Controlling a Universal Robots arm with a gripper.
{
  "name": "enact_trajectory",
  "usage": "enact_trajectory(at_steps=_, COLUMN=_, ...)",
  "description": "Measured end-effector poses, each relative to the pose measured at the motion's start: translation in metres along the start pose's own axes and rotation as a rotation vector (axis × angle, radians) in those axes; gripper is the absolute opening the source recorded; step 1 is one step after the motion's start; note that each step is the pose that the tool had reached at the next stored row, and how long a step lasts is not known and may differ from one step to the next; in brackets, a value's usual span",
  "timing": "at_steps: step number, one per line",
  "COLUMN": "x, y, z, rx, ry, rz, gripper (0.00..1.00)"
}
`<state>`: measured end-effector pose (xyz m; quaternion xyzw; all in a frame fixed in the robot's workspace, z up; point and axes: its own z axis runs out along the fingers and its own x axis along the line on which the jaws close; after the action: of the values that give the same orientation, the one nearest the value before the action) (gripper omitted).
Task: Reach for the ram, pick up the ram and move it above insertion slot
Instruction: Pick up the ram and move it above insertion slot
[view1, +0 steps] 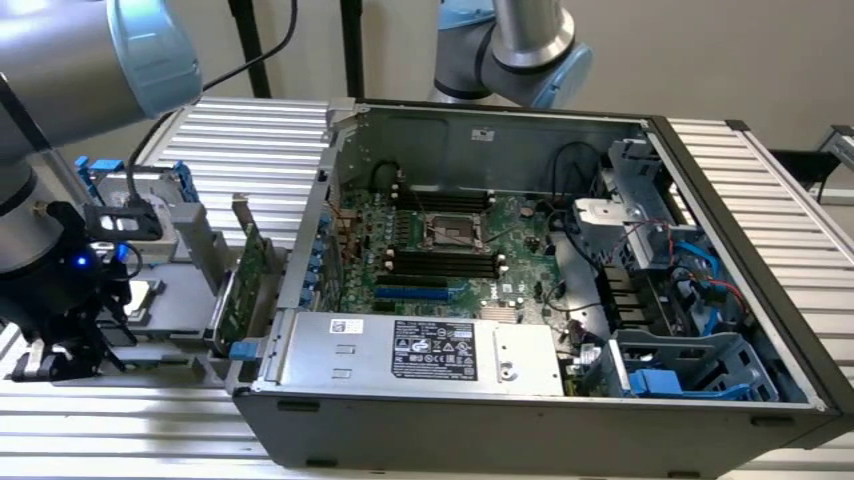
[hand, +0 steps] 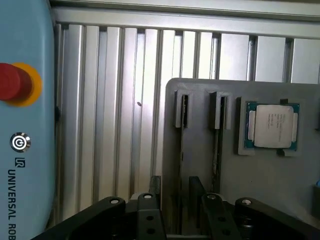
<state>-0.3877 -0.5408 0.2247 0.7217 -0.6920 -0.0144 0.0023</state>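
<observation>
While 2 fingers (hand: 195, 192) gape, tray (hand: 270, 185) holds 1 CPU (hand: 271, 126).

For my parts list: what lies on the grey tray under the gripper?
A processor chip sits in a recess of the grey tray. Beside it run two narrow slots; what they hold is unclear. The open gripper hides part of the tray.
</observation>
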Motion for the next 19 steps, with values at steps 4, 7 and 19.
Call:
enact_trajectory(at_steps=4, x=-0.001, y=0.0004, z=0.0073, rx=0.0020, ry=-0.0013, rz=-0.002, gripper=0.36)
enact_trajectory(at_steps=7, x=-0.003, y=0.0020, z=0.0128, rx=0.0033, ry=-0.0022, rz=-0.003, gripper=0.36)
enact_trajectory(at_steps=19, x=-0.006, y=0.0026, z=0.0283, rx=0.0033, ry=-0.0036, rz=0.011, gripper=0.36)
